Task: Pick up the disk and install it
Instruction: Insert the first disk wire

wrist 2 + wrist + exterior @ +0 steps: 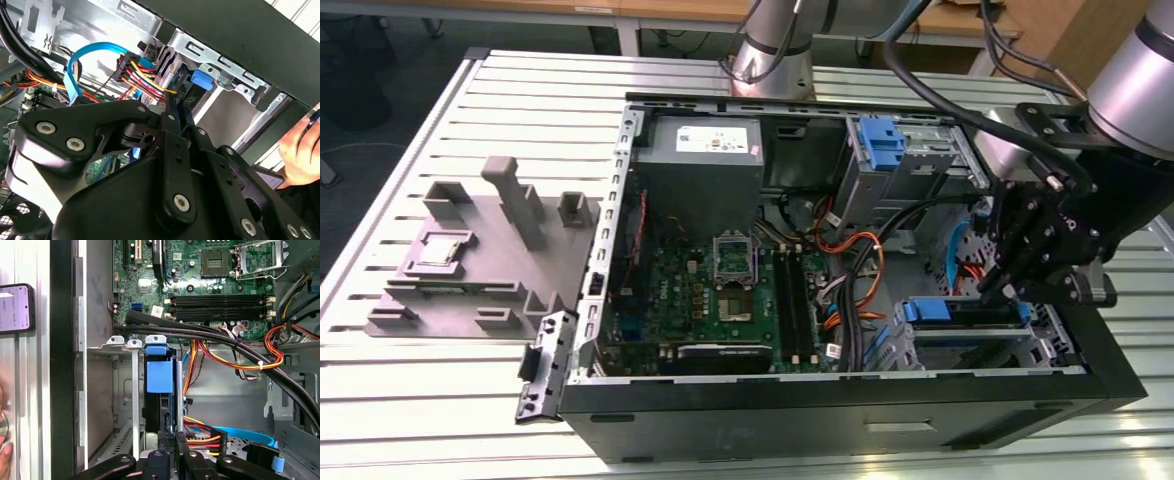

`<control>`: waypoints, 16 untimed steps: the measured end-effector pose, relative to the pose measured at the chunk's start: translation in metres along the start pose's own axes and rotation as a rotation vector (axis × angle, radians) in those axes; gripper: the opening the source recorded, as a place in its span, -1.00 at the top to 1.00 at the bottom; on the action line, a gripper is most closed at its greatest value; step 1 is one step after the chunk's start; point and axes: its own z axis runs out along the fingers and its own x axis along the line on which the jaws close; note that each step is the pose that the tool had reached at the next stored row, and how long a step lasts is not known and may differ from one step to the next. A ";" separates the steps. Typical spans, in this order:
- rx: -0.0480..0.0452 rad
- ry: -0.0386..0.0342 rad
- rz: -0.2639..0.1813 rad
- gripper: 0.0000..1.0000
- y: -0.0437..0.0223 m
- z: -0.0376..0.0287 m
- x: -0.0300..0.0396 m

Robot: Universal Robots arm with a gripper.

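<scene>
My gripper (172, 450) inside the open computer case (854, 410), jaws nearly closed on the disk (159, 390), seated upright in the drive bay (125, 390) directly ahead.

Disk (159, 390) with blue plastic rail tab, standing on edge inside the metal drive cage (127, 405) at the computer case's front corner, mostly sunk in

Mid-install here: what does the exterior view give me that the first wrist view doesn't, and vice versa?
Exterior view adds: the grey fixture block beside the case, and the power supply. First wrist view adds: a phone and a hand outside the case wall. Shared: the motherboard, and the gripper at the blue-tabbed disk in its bay.
</scene>
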 end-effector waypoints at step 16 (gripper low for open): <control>-0.0012 -0.0041 0.000 0.65 -0.0001 0.0047 0.0014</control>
